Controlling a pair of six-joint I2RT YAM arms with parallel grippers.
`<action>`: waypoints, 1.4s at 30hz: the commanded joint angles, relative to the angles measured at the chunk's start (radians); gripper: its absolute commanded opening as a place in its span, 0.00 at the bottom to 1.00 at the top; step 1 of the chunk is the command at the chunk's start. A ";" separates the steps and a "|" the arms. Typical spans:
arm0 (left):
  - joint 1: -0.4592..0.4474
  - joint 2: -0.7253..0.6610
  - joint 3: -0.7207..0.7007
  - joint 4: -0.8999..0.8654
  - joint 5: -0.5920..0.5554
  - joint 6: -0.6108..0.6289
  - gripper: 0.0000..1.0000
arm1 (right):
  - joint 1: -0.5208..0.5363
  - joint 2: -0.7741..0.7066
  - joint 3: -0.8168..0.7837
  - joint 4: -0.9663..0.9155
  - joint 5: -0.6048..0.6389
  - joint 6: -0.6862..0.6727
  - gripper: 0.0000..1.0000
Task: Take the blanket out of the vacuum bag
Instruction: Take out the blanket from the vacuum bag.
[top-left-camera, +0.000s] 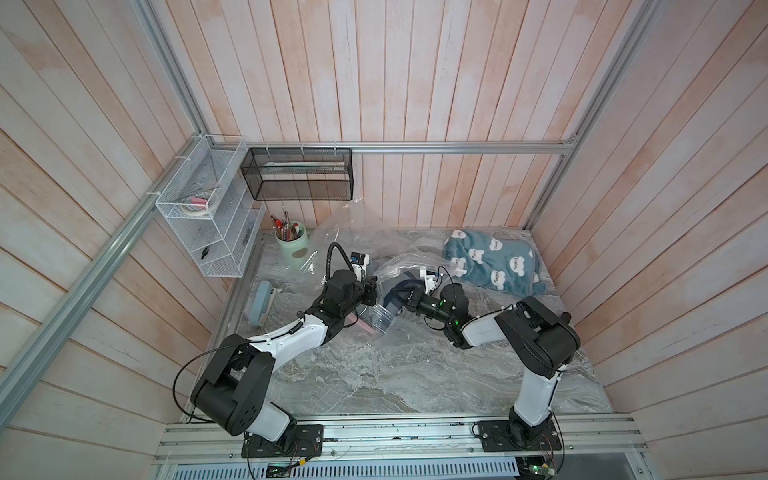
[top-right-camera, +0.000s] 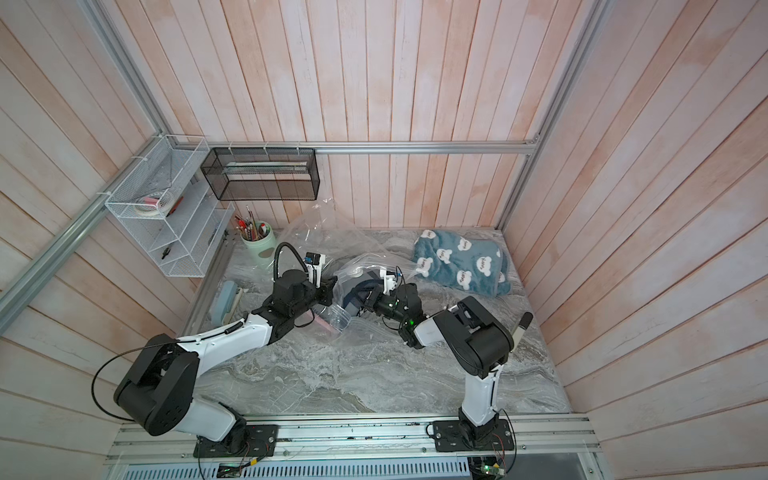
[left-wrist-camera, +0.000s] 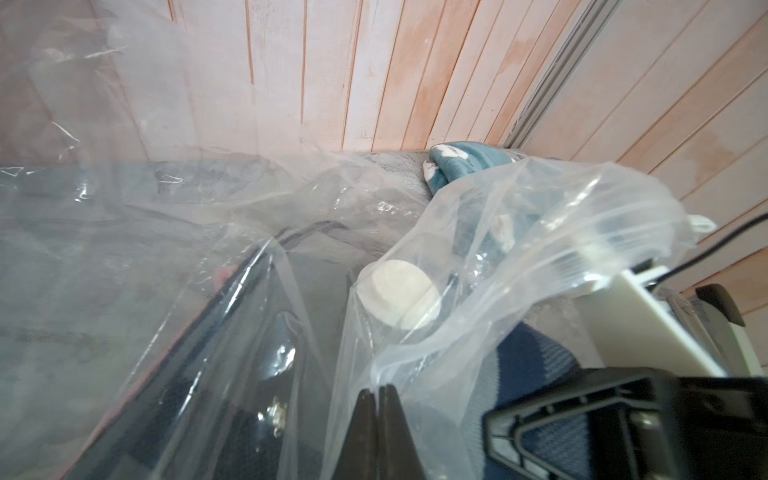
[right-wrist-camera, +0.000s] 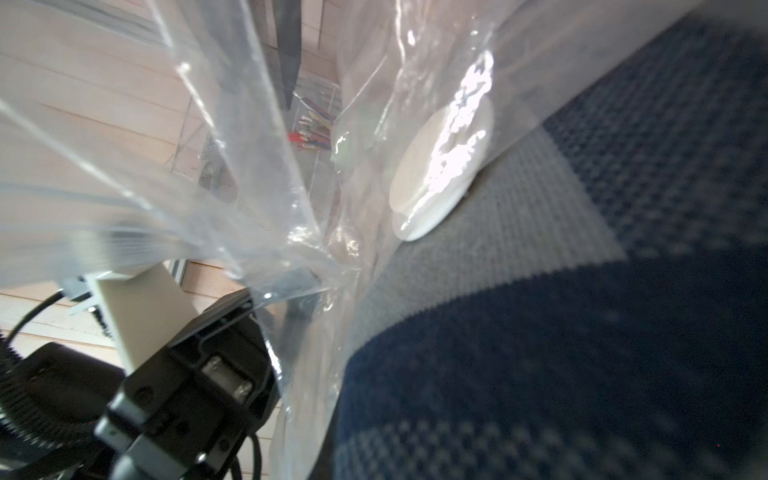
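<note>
The vacuum bag (top-left-camera: 384, 268), clear crinkly plastic, lies bunched mid-table between the two arms in both top views. Its round white valve (left-wrist-camera: 399, 293) shows in both wrist views, and a small white clip (left-wrist-camera: 702, 224) sits on its edge. Inside it is the blanket (right-wrist-camera: 582, 332), a navy and grey knit (top-left-camera: 395, 293). My left gripper (left-wrist-camera: 378, 388) is shut, pinching a fold of the bag's plastic at the bag's left side (top-left-camera: 371, 293). My right gripper (top-left-camera: 409, 296) reaches into the bag from the right; the knit hides its fingertips in the right wrist view.
A teal fleece with white bears (top-left-camera: 494, 259) lies at the back right. A green pen cup (top-left-camera: 292, 245), a white wire shelf (top-left-camera: 208, 216) and a black mesh basket (top-left-camera: 299, 174) stand at the back left. A blue stapler (top-left-camera: 262, 301) lies left; a pink strip (top-left-camera: 365, 326) lies under the bag.
</note>
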 joint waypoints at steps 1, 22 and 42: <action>0.015 0.017 0.024 0.024 0.019 0.014 0.00 | 0.000 -0.062 0.038 -0.020 -0.038 -0.008 0.00; 0.019 0.047 0.011 0.022 -0.005 0.020 0.00 | 0.000 -0.226 0.227 -0.247 -0.101 0.002 0.00; 0.040 0.081 0.095 -0.013 -0.041 -0.023 0.00 | 0.071 -0.265 0.140 -0.276 -0.023 -0.019 0.00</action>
